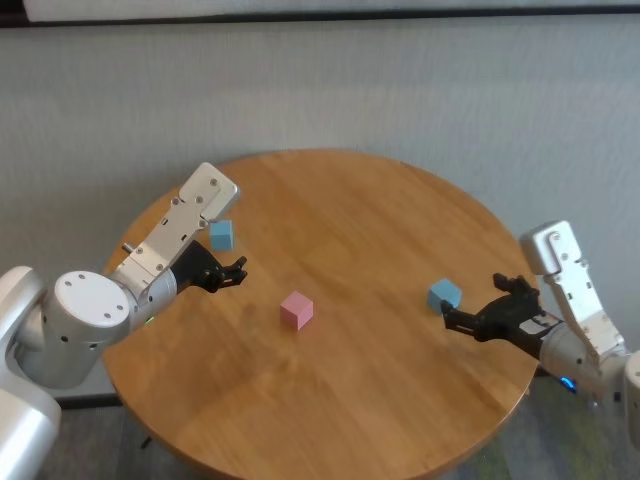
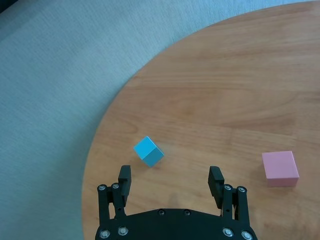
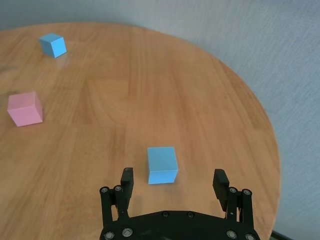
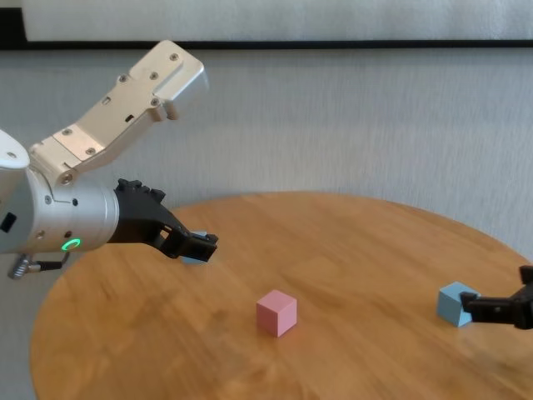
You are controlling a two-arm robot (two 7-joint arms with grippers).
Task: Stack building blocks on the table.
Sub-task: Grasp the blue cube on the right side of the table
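Three building blocks lie apart on the round wooden table (image 1: 380, 210). The pink block (image 1: 296, 310) (image 2: 280, 167) sits near the middle. One light blue block (image 1: 221, 235) (image 2: 148, 151) rests at the left rim, a little beyond my left gripper (image 1: 235, 272) (image 2: 170, 175), which hovers open and empty. The other light blue block (image 1: 445, 295) (image 3: 162, 165) lies toward the right edge. Just to the right of it my right gripper (image 1: 470, 305) (image 3: 173, 176) is open, its fingers low over the table and not touching the block.
Beyond the table there is only grey carpet (image 2: 50, 75) and a grey wall (image 1: 400, 80). The left blue block sits close to the table's edge. A wide stretch of bare wood lies around the pink block.
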